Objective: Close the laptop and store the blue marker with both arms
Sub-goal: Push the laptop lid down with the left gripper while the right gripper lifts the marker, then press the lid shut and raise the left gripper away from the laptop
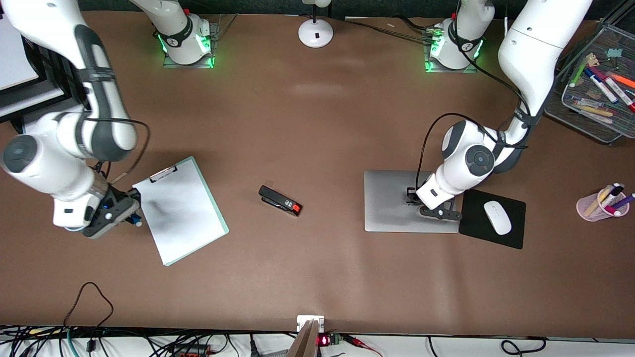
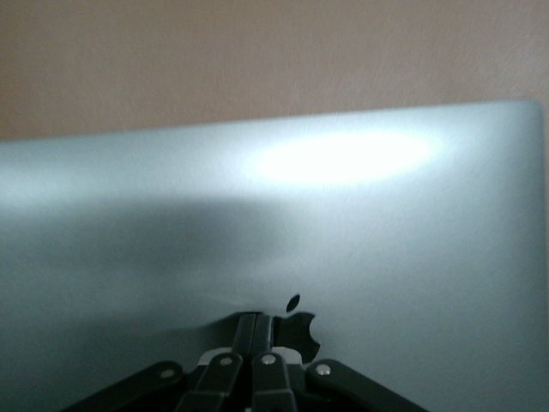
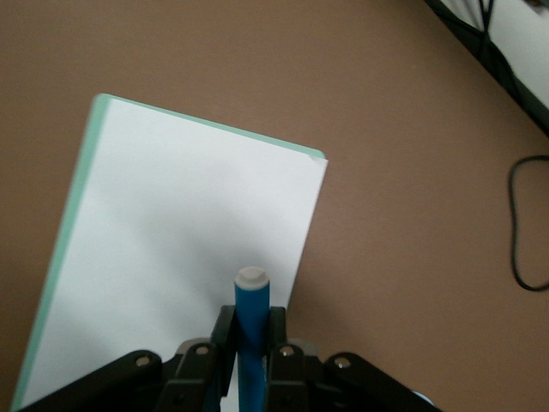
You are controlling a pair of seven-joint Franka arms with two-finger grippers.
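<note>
On closed laptop (image 1: pixel 397 201) lid, left gripper (image 2: pixel 250 330) jaws together; right gripper (image 3: pixel 250 343) jaws clamp blue marker (image 3: pixel 251 322), lower end hidden.

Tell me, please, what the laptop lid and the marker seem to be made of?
The laptop lid looks like brushed or matte metal, likely aluminium: silver-grey with a soft glare patch. The marker, shut in the right gripper, looks like smooth plastic: bright blue barrel with a pale end.

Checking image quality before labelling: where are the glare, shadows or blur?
Left wrist view: bright glare patch on the laptop lid, dark shadow below it, soft focus. Right wrist view: faint shadow across the clipboard paper; the blue marker is fairly sharp. Front view: evenly lit.
</note>
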